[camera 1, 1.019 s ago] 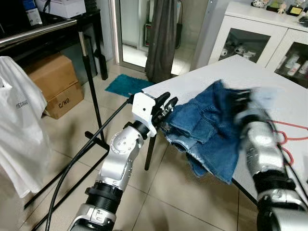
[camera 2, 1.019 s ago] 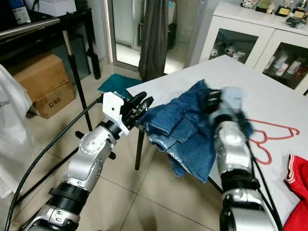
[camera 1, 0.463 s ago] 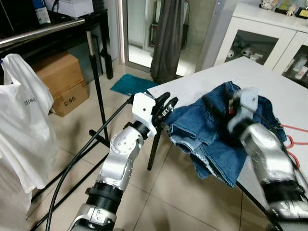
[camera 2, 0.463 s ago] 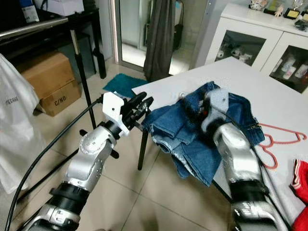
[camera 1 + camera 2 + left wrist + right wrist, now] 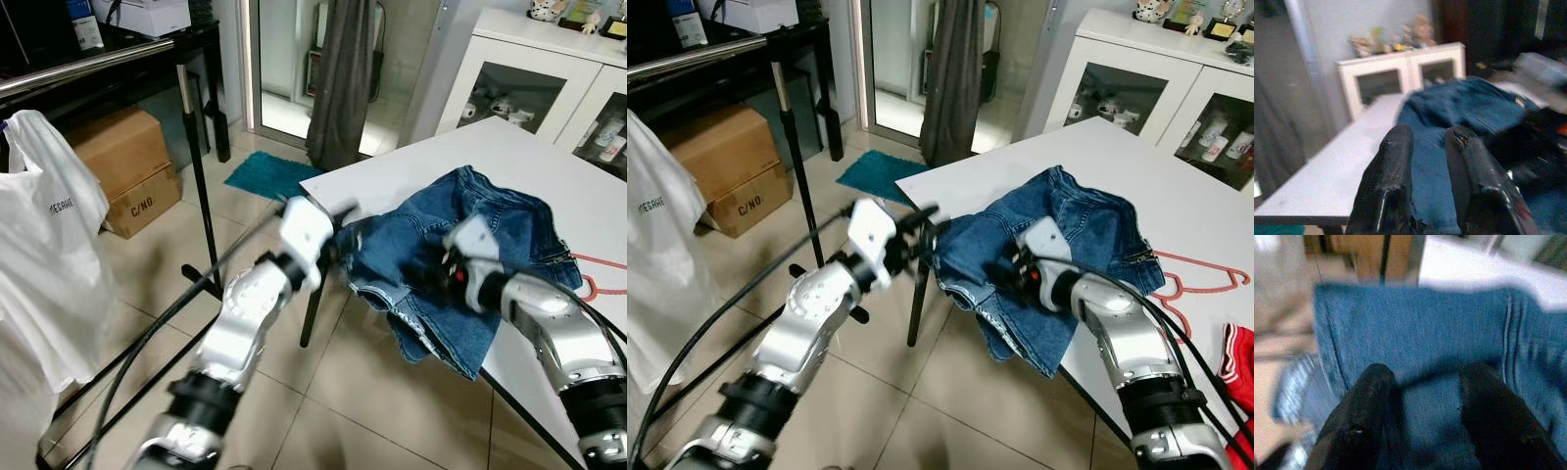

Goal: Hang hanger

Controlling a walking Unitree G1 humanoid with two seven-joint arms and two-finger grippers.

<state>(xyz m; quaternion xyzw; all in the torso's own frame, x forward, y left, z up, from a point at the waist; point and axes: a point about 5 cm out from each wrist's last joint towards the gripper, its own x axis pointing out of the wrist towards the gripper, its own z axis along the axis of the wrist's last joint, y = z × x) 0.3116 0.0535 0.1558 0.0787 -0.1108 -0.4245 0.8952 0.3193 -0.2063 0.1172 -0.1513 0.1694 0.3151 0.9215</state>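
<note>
Both claws at denim shorts (image 5: 470, 250) — left blurred.

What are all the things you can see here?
jeans: one, blue, on the table corner, partly hanging over its edge
table: one, white, on the right
hanger: one, red, on the table beside the jeans
box: one, brown, on the floor at left
shirt: one, white, hanging far left
mat: one, teal, by the doorway
cabinet: one, white, behind the table
left gripper: black, open, at the jeans' left edge
right gripper: black, open, pressed on the jeans
</note>
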